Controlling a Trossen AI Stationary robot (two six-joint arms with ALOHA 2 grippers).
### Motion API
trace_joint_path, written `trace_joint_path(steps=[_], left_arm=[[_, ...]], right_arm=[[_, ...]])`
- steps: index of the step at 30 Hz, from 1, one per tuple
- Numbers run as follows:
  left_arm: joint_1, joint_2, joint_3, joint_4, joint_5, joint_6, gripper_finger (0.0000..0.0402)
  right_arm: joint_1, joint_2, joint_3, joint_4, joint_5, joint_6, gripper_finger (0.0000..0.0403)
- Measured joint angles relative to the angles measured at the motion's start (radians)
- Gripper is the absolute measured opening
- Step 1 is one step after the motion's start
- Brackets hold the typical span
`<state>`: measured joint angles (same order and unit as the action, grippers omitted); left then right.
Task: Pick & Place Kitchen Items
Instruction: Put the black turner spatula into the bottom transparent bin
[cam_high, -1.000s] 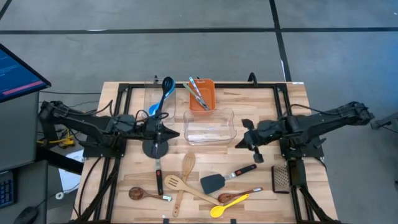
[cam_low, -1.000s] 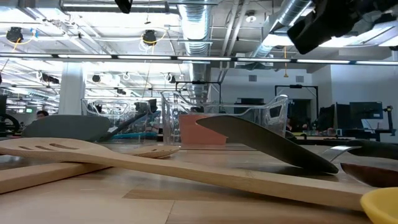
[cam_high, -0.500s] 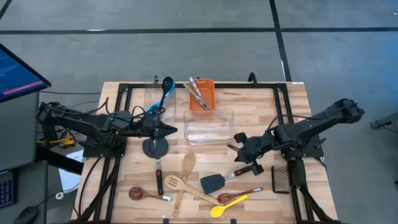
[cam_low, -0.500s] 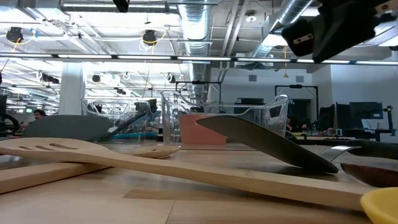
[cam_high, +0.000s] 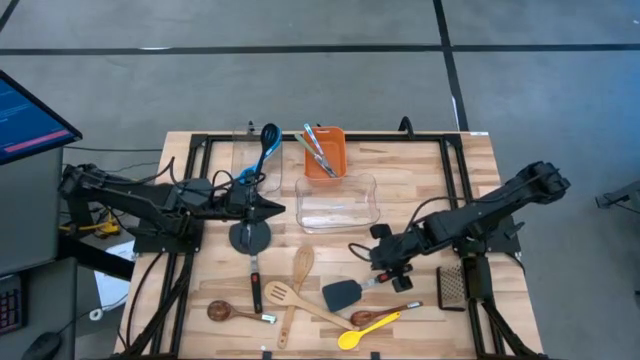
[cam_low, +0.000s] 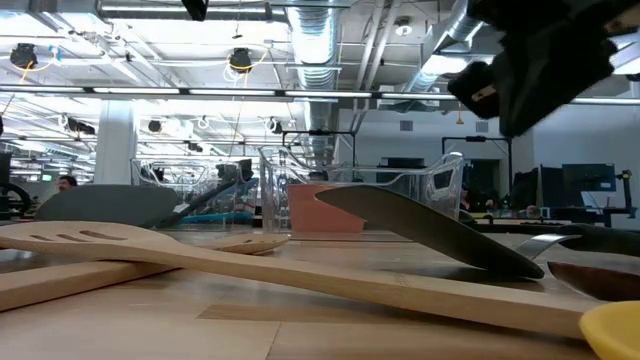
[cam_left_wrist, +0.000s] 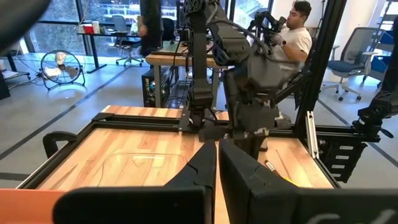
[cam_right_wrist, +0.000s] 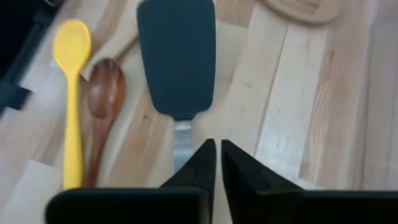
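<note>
Reaching farther forward and lower than a second ago, the right arm has carried its right pincer (cam_high: 388, 262) from beside the clear tub (cam_high: 338, 203) to a spot over the handle of the black turner (cam_high: 352, 290) at the tabletop's (cam_high: 420, 185) front right. From the right wrist view its two dark fingers (cam_right_wrist: 200, 162) stand almost together with only a thin gap, holding nothing, directly above the turner's metal neck; the yellow spoon (cam_right_wrist: 70, 87) and a dark wooden spoon (cam_right_wrist: 104, 102) lie side by side just beside the turner's blade (cam_right_wrist: 178, 59).

Across the tabletop, the left pincer (cam_high: 272, 210) is unchanged, drawn closed and empty, hovering near the tub's left edge, above a round black utensil head (cam_high: 250, 237) whose handle runs toward the front edge.

Other kitchen items lie scattered along the front of the tabletop: a wooden slotted spatula (cam_high: 285, 296) crossing a plain wooden spoon (cam_high: 299, 270), and another dark wooden spoon (cam_high: 222, 311) at front left. A blue spoon (cam_high: 266, 148) stands in a clear tub at the back, and several utensils lean in the orange bin (cam_high: 326, 152). A metal grater (cam_high: 452, 284) sits by the right arm's base. Beyond the tabletop, the left wrist view shows a person (cam_left_wrist: 297, 34) seated in the room.
</note>
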<state>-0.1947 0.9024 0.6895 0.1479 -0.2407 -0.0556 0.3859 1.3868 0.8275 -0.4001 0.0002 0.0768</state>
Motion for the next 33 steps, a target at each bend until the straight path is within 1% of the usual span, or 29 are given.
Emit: trace_joint_path(steps=[9,13,16,18,23,29,33], left_arm=[[0.0,0.0,0.0,0.0,-0.001,-0.004,0.0003],[0.0,0.0,0.0,-0.002,-0.002,-0.005,0.0003],[0.0,0.0,0.0,-0.003,-0.004,-0.005,0.0003],[0.0,0.0,0.0,-0.003,-0.004,-0.005,0.0003],[0.0,0.0,0.0,-0.008,-0.003,-0.005,0.0003],[0.0,0.0,0.0,-0.013,-0.002,-0.005,0.0003],[0.0,0.0,0.0,-0.014,0.001,-0.005,0.0003]], right_arm=[[0.001,0.081,-0.001,-0.002,0.0,0.006,0.0115],[0.001,0.114,-0.001,-0.003,-0.005,0.062,0.0152],[0.001,0.146,-0.001,-0.003,-0.045,0.082,0.0171],[0.004,0.169,-0.002,-0.003,-0.076,0.083,0.0179],[0.029,0.225,-0.002,-0.003,-0.082,0.083,0.0185],[0.053,0.282,-0.002,-0.001,-0.08,0.082,0.0176],[0.053,0.297,0.002,-0.002,-0.079,0.083,0.0167]])
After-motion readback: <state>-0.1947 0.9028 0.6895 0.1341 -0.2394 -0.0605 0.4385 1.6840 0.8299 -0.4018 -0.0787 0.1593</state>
